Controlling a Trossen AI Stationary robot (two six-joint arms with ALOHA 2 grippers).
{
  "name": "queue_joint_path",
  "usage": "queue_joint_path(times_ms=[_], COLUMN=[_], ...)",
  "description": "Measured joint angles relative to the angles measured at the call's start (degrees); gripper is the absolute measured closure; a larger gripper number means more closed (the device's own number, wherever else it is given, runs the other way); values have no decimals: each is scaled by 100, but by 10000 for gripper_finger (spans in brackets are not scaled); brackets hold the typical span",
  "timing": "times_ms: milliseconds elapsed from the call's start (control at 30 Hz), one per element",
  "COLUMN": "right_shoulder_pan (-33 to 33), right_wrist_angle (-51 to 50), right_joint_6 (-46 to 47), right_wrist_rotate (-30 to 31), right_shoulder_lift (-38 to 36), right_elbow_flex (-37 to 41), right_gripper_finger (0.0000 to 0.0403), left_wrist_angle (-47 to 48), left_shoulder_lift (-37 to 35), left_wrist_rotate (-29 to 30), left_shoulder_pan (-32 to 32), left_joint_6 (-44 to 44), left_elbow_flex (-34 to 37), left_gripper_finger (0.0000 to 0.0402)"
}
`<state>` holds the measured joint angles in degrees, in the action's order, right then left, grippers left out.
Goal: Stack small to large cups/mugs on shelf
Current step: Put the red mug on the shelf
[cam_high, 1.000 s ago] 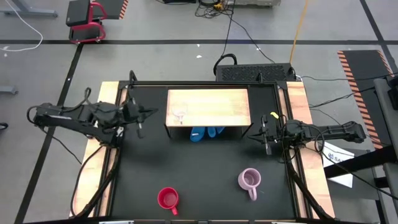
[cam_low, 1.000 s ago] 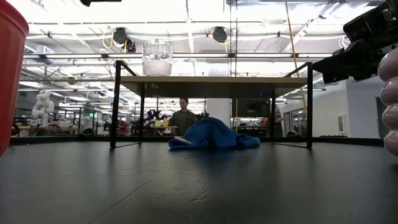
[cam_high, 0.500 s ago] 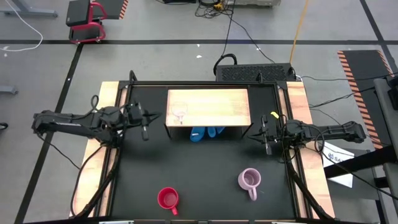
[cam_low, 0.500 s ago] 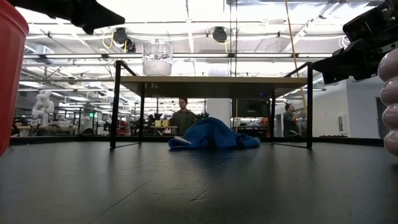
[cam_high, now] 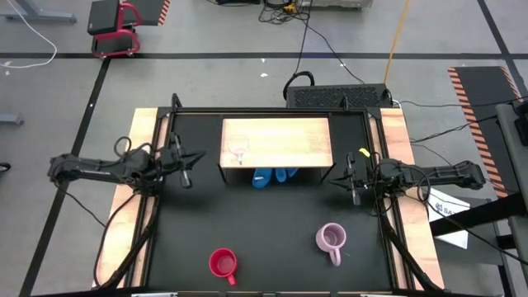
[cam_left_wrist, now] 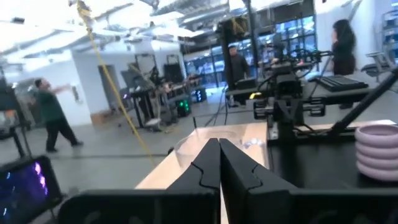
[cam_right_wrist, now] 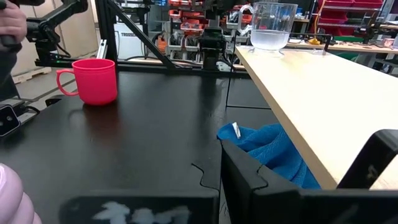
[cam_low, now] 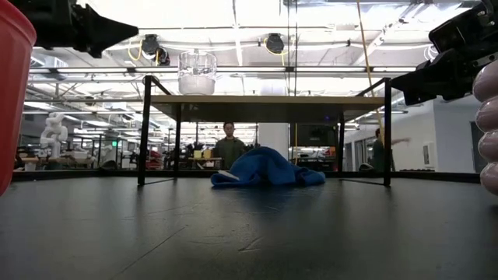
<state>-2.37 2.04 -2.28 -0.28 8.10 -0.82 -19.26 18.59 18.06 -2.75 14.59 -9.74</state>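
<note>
Pulled back from the low wood-topped shelf [cam_high: 276, 142], the left gripper [cam_high: 183, 157] has its fingers pressed together, empty. The small clear glass cup [cam_high: 239, 151] stands on the shelf; next, probably the red plastic mug [cam_high: 222, 263], then the lilac ribbed mug [cam_high: 331, 238]. The right gripper [cam_high: 350, 176] waits with fingers together.

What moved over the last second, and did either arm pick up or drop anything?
Only the left arm moved: its pincer, shut and empty, first swung toward the wooden-topped shelf, then drew back a little. Nothing was grasped or released. The right pincer, small clear glass cup on the shelf, red mug and lilac mug stayed put.
</note>
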Motion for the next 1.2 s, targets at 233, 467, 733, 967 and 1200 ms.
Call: queue_joint_path(times_ms=[233,467,733,967,1200], right_shoulder_pan=[2,2,2,0,2], right_wrist_angle=[2,-1,-9,-11,-11], right_joint_6=[-9,-35,0,-46,-55], right_wrist_rotate=[0,0,-2,-2,-2], right_shoulder_lift=[2,2,2,2,2], right_elbow_flex=[0,0,0,0,0], right_gripper_finger=[403,403,403,403,403], left_wrist_angle=[-170,-487,-311,267,446], left_shoulder_lift=[-194,-191,-180,-184,-184], left_wrist_rotate=[8,-136,49,-493,-778], left_shoulder_pan=[-1,-29,-131,-243,-583], left_joint_6=[269,577,675,458,261], left_elbow_flex=[293,742,919,916,916], left_gripper_finger=[401,401,401,401,401])
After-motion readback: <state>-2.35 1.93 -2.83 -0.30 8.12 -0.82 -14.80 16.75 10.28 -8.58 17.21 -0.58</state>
